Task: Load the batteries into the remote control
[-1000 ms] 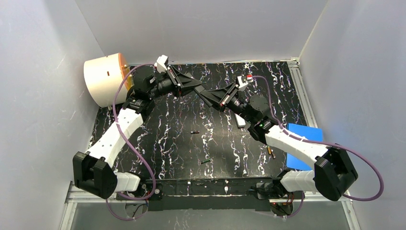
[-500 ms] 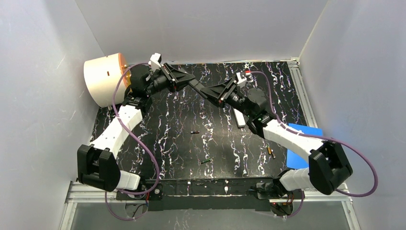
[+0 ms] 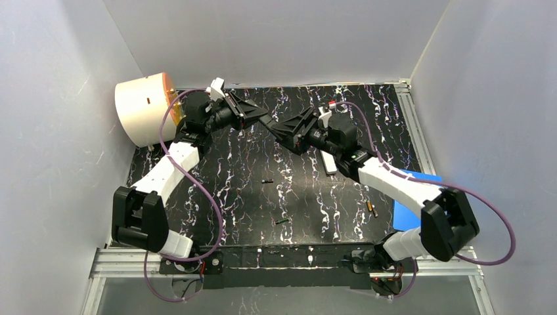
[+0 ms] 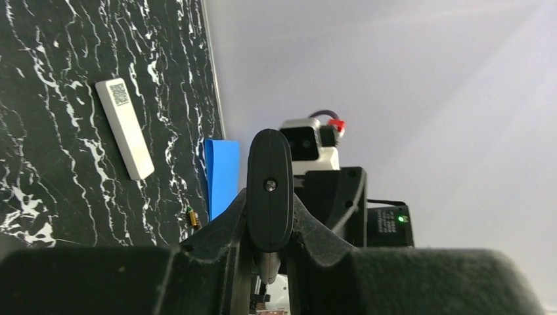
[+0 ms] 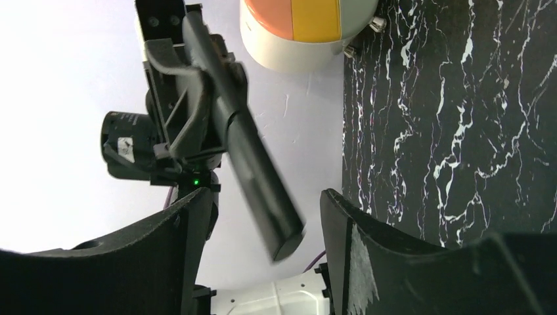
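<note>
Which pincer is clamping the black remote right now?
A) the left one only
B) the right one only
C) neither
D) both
A: the left pincer is shut on the black remote, while the right pincer stands open, its fingers on either side of the remote's free end without touching it.

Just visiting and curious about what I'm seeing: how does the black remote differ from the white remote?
Colour: the black remote is dark all over; the white remote is pale with a small printed square code at one end. Pose: the black remote is held off the table by the left gripper, while the white remote lies flat on the table, untouched. Both are slim, elongated bars.
</note>
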You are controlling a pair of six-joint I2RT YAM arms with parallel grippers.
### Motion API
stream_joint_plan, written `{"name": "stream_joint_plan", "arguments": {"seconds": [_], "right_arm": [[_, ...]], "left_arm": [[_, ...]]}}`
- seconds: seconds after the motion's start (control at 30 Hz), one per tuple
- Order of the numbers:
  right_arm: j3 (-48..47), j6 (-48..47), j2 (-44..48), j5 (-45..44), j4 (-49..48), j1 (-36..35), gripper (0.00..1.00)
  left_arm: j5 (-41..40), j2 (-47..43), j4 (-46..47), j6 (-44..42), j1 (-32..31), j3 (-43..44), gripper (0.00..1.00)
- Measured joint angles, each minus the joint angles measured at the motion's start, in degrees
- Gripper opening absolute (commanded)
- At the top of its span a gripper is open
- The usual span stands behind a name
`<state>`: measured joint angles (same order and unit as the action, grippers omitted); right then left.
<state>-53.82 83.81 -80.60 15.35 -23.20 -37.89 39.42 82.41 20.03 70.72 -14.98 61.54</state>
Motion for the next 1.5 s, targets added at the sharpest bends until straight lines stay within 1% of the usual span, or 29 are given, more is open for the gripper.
{"name": "stream_joint_plan", "arguments": {"seconds": [0.13, 0.3, 0.43, 0.6, 0.73, 0.97, 1.13, 1.27, 1.3, 1.5], "right_arm": [[0.7, -0.3, 4.4, -1.2, 4.0, 0.0, 0.56], [2.0, -0.2, 5.6, -1.7, 5.5, 0.1, 0.53], [2.0, -0.3, 5.0, -1.7, 6.8, 0.3, 0.42], [2.0, -0.1, 5.0, -1.7, 9.0, 0.3, 0.35], [2.0, 0.0, 5.2, -1.5, 10.3, 0.3, 0.26], [1.8, 0.0, 5.7, -1.5, 12.1, 0.4, 0.19], [1.2, -0.6, 5.8, -1.5, 13.7, 0.5, 0.11], [1.1, -2.7, 6.4, -1.8, 13.4, 0.7, 0.05], [1.1, -3.3, 6.6, -2.2, 13.0, 0.7, 0.02], [3.4, -5.6, 10.3, -3.8, 10.6, 1.3, 0.01]], "left_arm": [[0.1, 0.7, -0.7, -1.4, 0.5, 0.3, 0.00], [0.5, 0.8, -0.7, -1.7, 0.6, 0.7, 0.00], [0.5, 0.8, -0.8, -2.1, 0.6, 0.7, 0.00], [0.4, 0.8, -1.5, -3.5, 0.6, 0.7, 0.00], [0.3, 0.9, -2.1, -5.1, 0.6, 0.8, 0.00], [0.2, 2.4, -2.4, -6.9, 0.7, 1.9, 0.00], [0.3, 2.6, -2.5, -9.1, 0.7, 1.9, 0.00], [0.6, 2.6, -2.8, -12.4, 0.7, 1.9, 0.00], [0.7, 2.6, -3.0, -13.4, 0.7, 1.9, 0.00], [0.9, 2.3, -6.8, -21.0, 0.7, 1.0, 0.00]]}}
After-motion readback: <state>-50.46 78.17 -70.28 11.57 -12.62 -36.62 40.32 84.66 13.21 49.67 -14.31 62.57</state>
